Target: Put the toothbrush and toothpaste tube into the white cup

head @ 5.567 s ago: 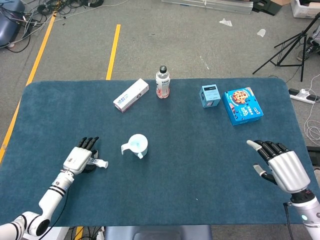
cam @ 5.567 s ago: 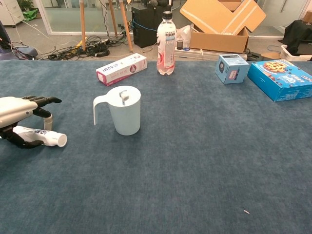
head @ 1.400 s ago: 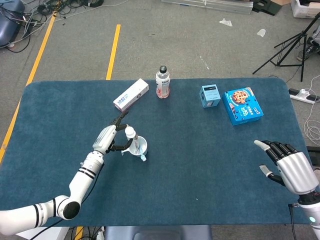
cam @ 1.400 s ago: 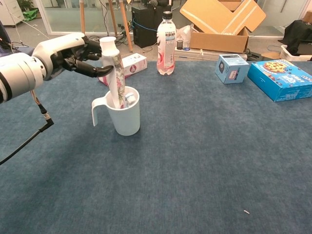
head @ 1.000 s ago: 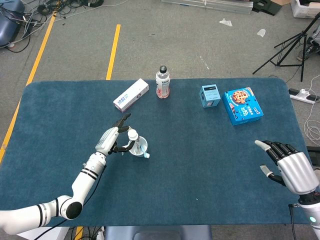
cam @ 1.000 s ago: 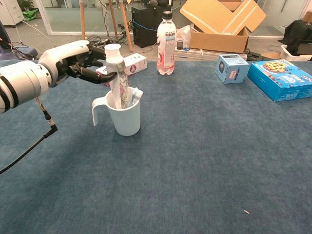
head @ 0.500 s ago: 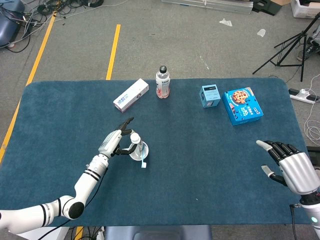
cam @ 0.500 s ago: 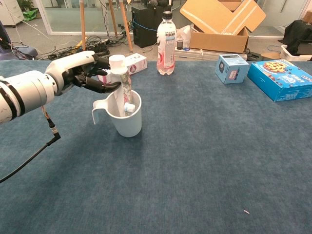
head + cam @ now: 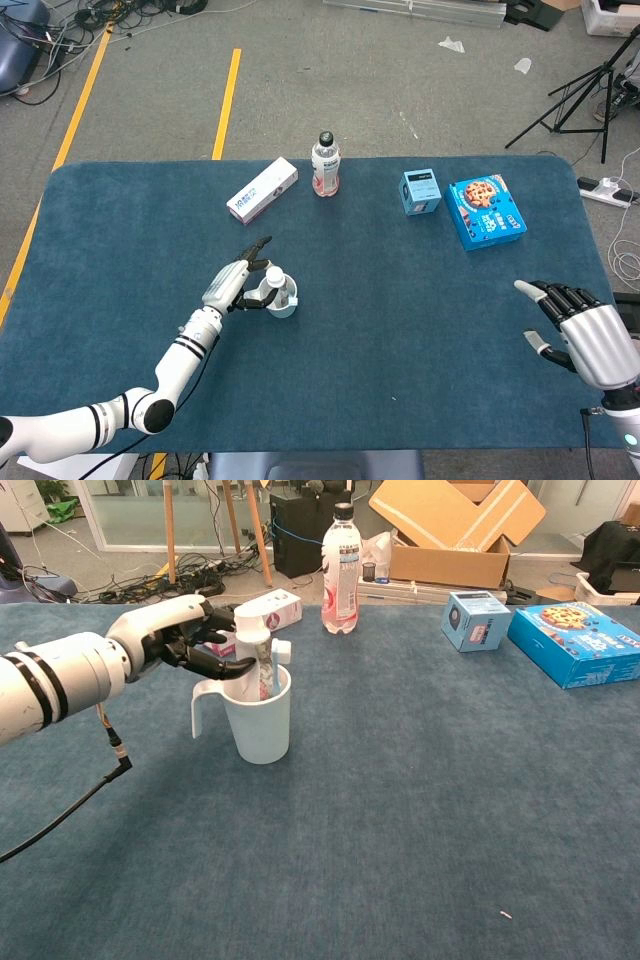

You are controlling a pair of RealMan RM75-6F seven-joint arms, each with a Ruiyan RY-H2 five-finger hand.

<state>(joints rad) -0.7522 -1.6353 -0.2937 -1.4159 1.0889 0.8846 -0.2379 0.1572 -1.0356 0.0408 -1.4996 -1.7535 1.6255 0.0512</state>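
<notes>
The white cup (image 9: 260,725) stands left of the table's middle, handle (image 9: 203,702) toward my left arm. The toothpaste tube (image 9: 263,668) stands nearly upright inside it, white cap (image 9: 250,622) up. The toothbrush head (image 9: 280,651) pokes out beside the tube. My left hand (image 9: 178,635) holds the tube's top from the left, thumb below the cap and fingers behind it. The head view shows the same cup (image 9: 285,300), cap (image 9: 273,275) and left hand (image 9: 232,283). My right hand (image 9: 586,337) hovers open at the table's right edge, holding nothing.
Along the far side stand a pink-and-white box (image 9: 262,190), a drink bottle (image 9: 325,164), a small blue box (image 9: 421,191) and a blue cookie box (image 9: 486,211). A black cable (image 9: 70,805) hangs from my left forearm over the cloth.
My left hand has lifted the toothpaste tube from the table and put it into the cup. The cup shifted slightly. The right hand has barely moved.
</notes>
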